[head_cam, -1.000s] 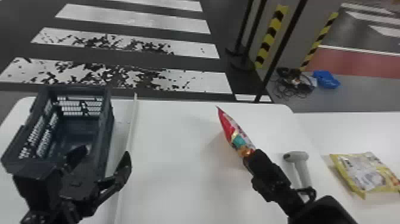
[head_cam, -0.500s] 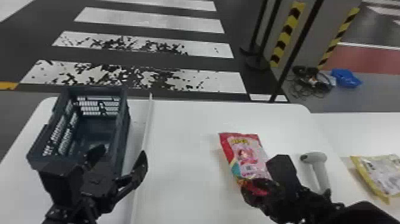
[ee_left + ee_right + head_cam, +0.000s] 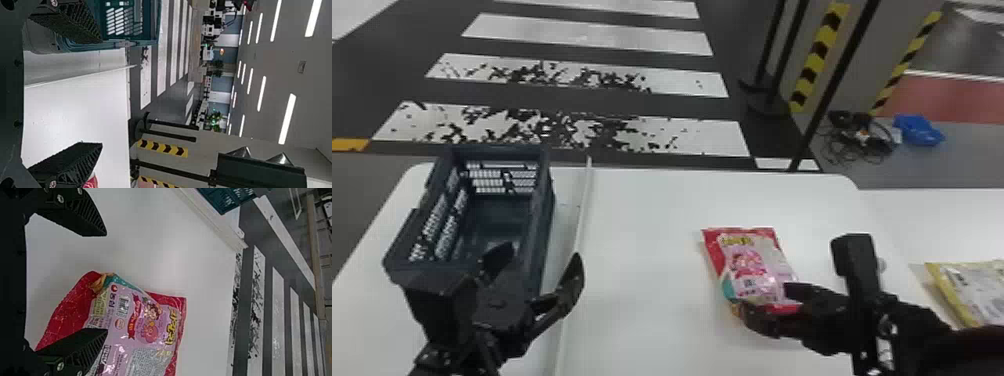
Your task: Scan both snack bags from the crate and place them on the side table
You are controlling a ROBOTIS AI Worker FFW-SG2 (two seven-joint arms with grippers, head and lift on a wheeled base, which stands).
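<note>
The red-and-pink snack bag looks to be lying on the bench, printed face up, its near end by the right gripper, whose fingers stand wide apart with nothing clamped; one finger overlaps the bag's face in the right wrist view, the other is over bare bench, and whether the first one touches the film I can't tell. The likeliest trouble starts there: closing from this offset could shove the bag along or pinch a mere fold, since only one side is well covered, and a weak pinch on slick film could let it slip on the way across. The barcode faces up on crinkled film — squeezing near it could buckle the stripes and spoil a read. A pale thing, probably the scanner, is mostly hidden behind the right arm, so a careless swing might knock it. The yellow snack bag lies on the side bench, which suggests one bag is dealt with; setting the second down too close could nudge it. The left gripper is beside the crate, its fingers apart and empty; drifting sideways, it could catch the crate wall.
</note>
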